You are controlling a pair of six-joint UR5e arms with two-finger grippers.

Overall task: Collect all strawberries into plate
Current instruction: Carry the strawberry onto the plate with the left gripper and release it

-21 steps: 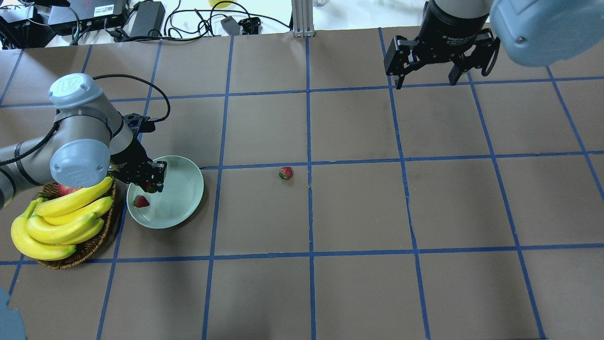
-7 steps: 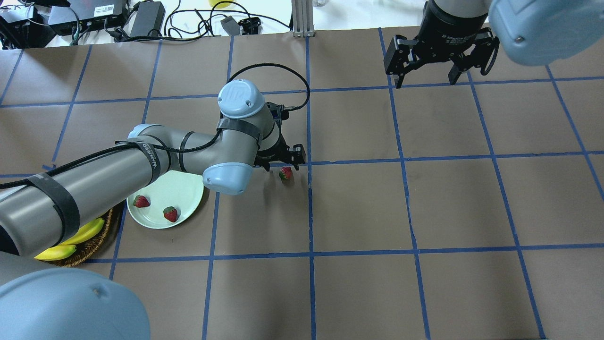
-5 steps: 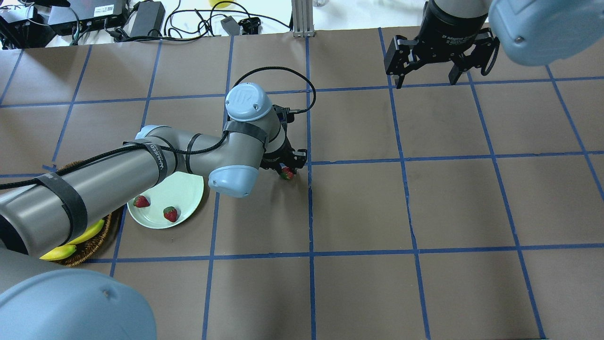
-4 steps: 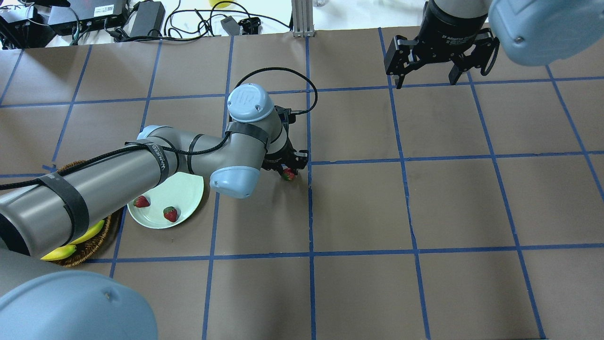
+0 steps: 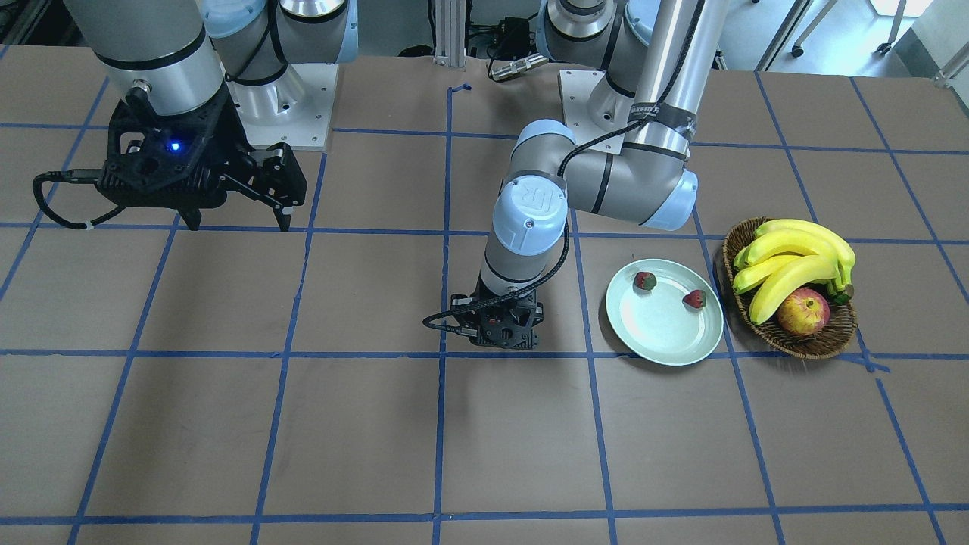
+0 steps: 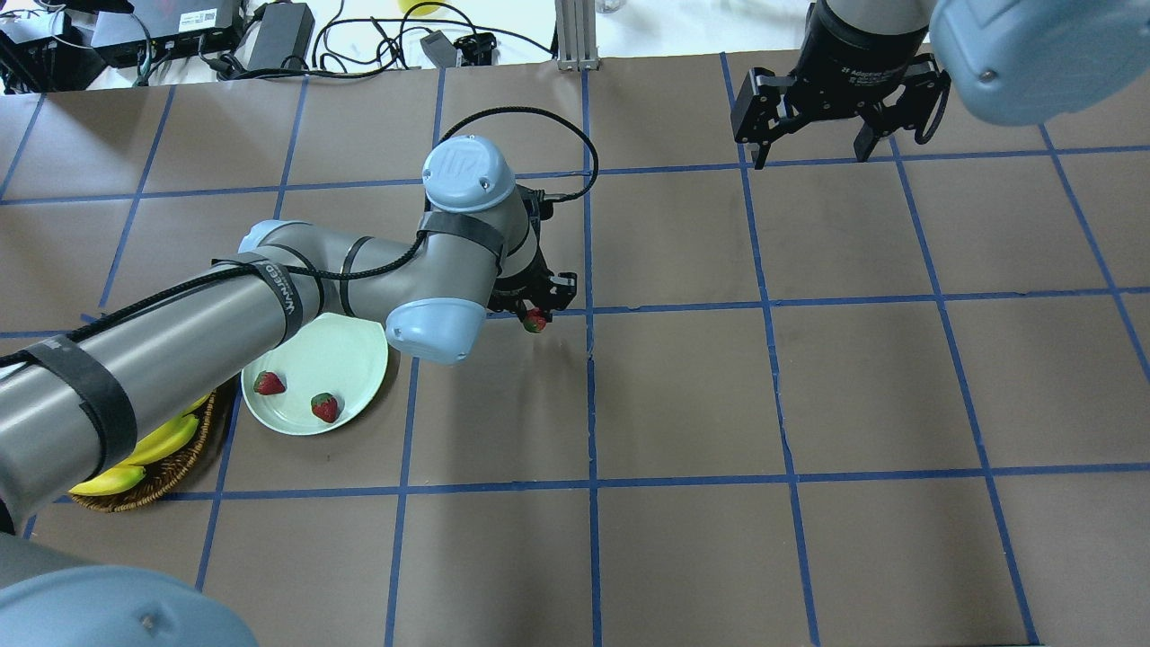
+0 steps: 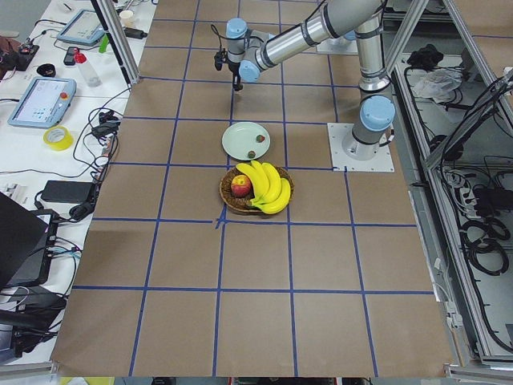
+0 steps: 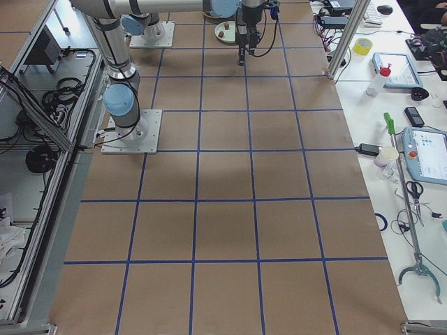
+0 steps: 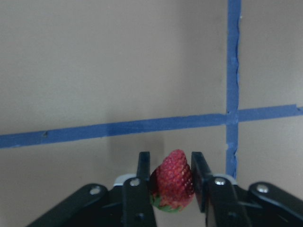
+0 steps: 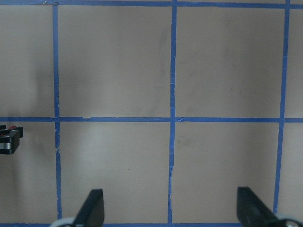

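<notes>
My left gripper (image 6: 536, 316) is shut on a strawberry (image 6: 535, 321), held just above the table near the middle; the left wrist view shows the berry (image 9: 173, 179) pinched between both fingers. In the front view the gripper body (image 5: 501, 333) hides the berry. Two more strawberries (image 6: 269, 384) (image 6: 325, 407) lie in the pale mint plate (image 6: 296, 355), left of the gripper; they also show in the front view (image 5: 645, 281) (image 5: 694, 299) on the plate (image 5: 658, 333). My right gripper (image 6: 813, 148) is open and empty, high at the far right.
A wicker basket (image 5: 787, 344) with bananas (image 5: 791, 261) and an apple (image 5: 802, 314) stands beside the plate, partly under my left arm in the overhead view. Cables and electronics (image 6: 269, 31) lie beyond the table's far edge.
My left arm left the plate, where it dropped a second strawberry, reached right to the lone berry, shut on it and has now drawn it slightly up and back toward the plate.
</notes>
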